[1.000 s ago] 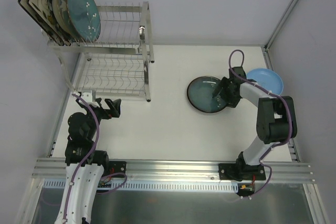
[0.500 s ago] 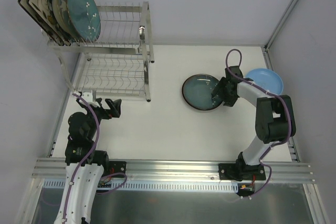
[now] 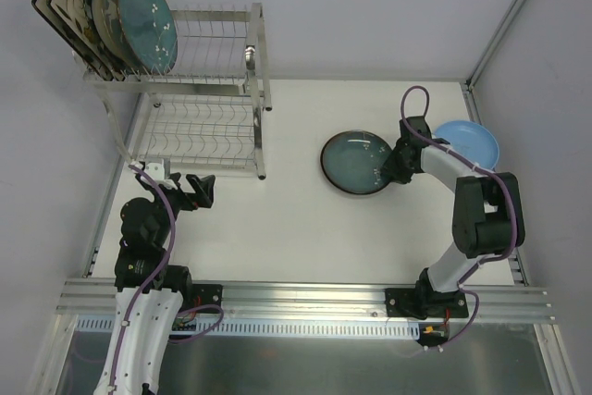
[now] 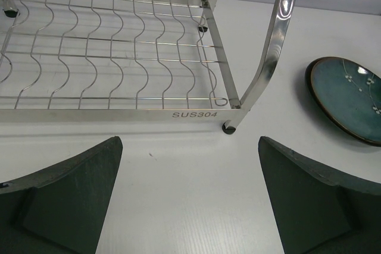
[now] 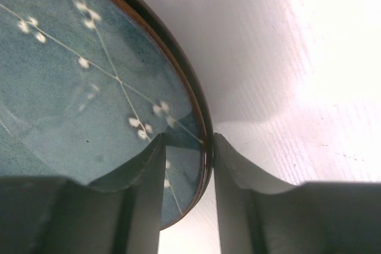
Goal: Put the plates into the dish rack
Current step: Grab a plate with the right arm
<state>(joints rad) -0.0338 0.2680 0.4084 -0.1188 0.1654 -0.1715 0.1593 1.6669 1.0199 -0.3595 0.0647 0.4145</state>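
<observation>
Teal plate [image 3: 356, 162] pickup is the step in hand. Right gripper [image 5: 189, 141] sits astride the plate's right edge. One finger [image 5: 143, 188] is over the glazed face and the other is outside on the table side, with the dark rim between them. The jaws stand narrow. The wrist view does not show whether they already pinch the rim or just bracket it, so a firm hold cannot be told. The plate lies flat on the white table [image 3: 296, 228], mid-right and well apart from the dish rack [image 3: 257, 90].

A light blue plate [image 3: 472, 141] lies just beside the right arm, on its far right, also flat and not yet loaded. Several plates [image 3: 139, 20] already stand on edge at the left end of the rack's upper tier. The wire slots to their right and the whole lower tier look free.

Left gripper [image 4: 189, 141] is spread wide and holds nothing. It is held raised near the front right foot of the rack, pointed across the table toward the teal plate.

Judged next: the pinch on the rim needs to be secure, then the plate lifted and tipped upright. The rack is on the far left, so a carry across or a handover to the left arm seems likely. The thin, glazed rim could slip if the grip is shallow.
</observation>
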